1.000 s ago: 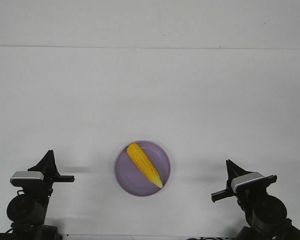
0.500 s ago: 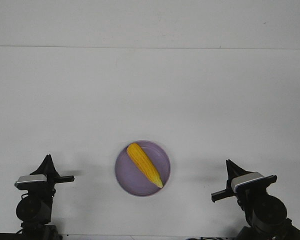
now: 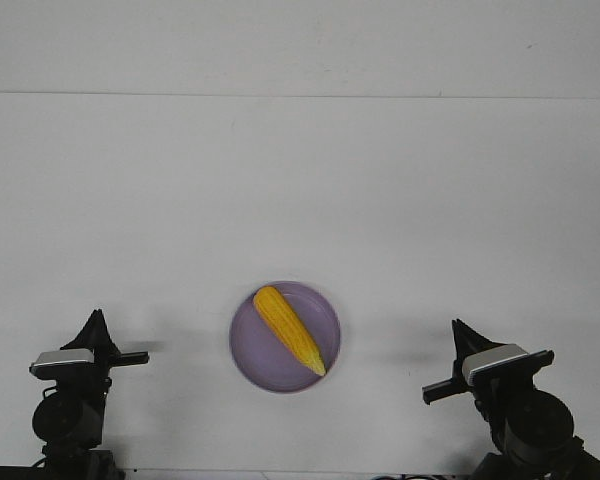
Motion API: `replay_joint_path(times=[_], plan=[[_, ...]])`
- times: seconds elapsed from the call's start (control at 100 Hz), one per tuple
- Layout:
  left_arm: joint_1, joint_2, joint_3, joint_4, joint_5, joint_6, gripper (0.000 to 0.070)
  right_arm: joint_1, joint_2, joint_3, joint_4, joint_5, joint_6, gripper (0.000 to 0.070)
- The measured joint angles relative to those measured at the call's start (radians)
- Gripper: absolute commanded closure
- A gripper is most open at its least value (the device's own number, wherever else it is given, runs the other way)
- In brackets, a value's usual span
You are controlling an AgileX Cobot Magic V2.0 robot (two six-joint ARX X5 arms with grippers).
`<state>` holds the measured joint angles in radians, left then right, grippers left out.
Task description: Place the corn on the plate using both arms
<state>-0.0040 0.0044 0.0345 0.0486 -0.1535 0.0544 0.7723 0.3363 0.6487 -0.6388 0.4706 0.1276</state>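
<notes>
The yellow-orange corn [image 3: 288, 328] lies diagonally on the lavender plate [image 3: 255, 365], its paler tip pointing to the near right. The plate sits on the white table near the front edge, midway between the arms. My left gripper [image 3: 96, 320] is at the front left, well left of the plate, its fingers together in one point and holding nothing. My right gripper [image 3: 458, 330] is at the front right, well right of the plate, also closed to a point and holding nothing.
The white table [image 3: 300, 200] stretches back to a seam line near the far wall. Only the plate with the corn lies on it.
The left arm drew back and down a little toward the front edge early in the second, then stayed still. The right arm, corn and plate have not moved.
</notes>
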Motion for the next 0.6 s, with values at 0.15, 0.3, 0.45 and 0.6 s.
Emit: replay_joint_path(times=[0.15,0.3,0.45,0.6], plan=[[0.0,0.0,0.0,0.0,0.0,0.0,0.0685,0.0,0.0,0.0,0.0,0.0,0.0,0.0683],[0.0,0.0,0.0,0.0,0.0,0.0,0.0685,0.0,0.0,0.0,0.0,0.0,0.0,0.0683],[0.0,0.0,0.0,0.0,0.0,0.0,0.0685,-0.036,0.0,-0.002,0.009,-0.009,-0.02,0.0683],[0.0,0.0,0.0,0.0,0.0,0.0,0.0685,-0.272,-0.056,-0.112,0.186,-0.135,-0.06,0.0683]])
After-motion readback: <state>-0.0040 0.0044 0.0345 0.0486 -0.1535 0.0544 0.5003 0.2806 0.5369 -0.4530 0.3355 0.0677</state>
